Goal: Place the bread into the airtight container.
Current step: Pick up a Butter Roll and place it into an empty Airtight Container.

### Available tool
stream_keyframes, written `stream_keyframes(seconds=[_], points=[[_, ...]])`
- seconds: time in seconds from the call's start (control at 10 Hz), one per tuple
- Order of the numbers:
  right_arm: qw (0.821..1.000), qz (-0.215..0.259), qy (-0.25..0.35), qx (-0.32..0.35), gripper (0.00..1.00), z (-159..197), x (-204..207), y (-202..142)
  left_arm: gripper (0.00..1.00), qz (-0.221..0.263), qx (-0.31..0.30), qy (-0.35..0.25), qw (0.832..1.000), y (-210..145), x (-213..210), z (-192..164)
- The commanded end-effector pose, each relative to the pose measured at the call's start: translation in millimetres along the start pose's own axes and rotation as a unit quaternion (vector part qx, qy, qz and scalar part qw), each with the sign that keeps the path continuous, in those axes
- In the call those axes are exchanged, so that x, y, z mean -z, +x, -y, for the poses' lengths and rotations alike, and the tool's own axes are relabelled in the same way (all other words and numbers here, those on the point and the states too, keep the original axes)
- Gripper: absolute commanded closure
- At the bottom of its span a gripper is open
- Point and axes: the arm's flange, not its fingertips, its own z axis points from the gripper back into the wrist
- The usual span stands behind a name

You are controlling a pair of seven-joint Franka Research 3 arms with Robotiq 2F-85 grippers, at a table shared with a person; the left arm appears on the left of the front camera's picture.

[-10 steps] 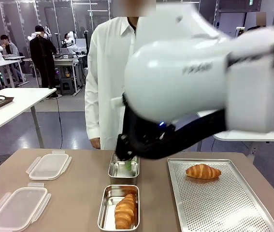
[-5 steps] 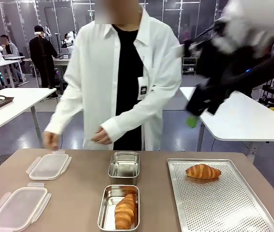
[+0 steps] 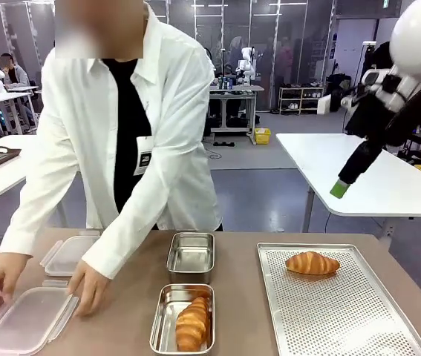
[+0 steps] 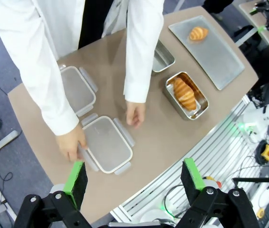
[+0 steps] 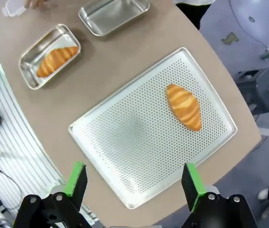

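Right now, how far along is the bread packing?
Done: one croissant lies in the near steel container. In hand: nothing; the left gripper and right gripper hover open, while the person's hands are at the near lid. Left: the tray croissant goes into the empty far container.

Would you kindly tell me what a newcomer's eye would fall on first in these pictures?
A person in white leans over the table's left side, both hands at the nearer clear lid. Two golden croissants stand out: one on the perforated tray at the right, one in the nearer steel container at the middle. The right pincer hangs open, high above the tray.
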Motion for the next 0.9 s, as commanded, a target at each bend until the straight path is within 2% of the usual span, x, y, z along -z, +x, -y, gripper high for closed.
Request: stream_keyframes(seconds=[0.0,0.3,0.5,0.6,0.8], points=[[0.999,0.001,0.005,-0.034,0.0,27,22,-8,0.0,-0.001,0.008,-0.003,1.0,0,-1,1],[1.0,0.0,0.022,-0.021,0.0,62,62,-30,0.0,-0.001,0.008,-0.003,1.0,0,-1,1],[0.998,0.026,0.048,0.005,0.0,75,86,-37,0.0,-0.001,0.008,-0.003,1.0,0,-1,1],[1.0,-0.013,0.025,-0.009,0.0,63,67,-33,0.0,-0.001,0.008,-0.003,1.0,0,-1,1],[1.0,-0.013,0.025,-0.009,0.0,63,67,-33,0.0,-0.001,0.008,-0.003,1.0,0,-1,1]])
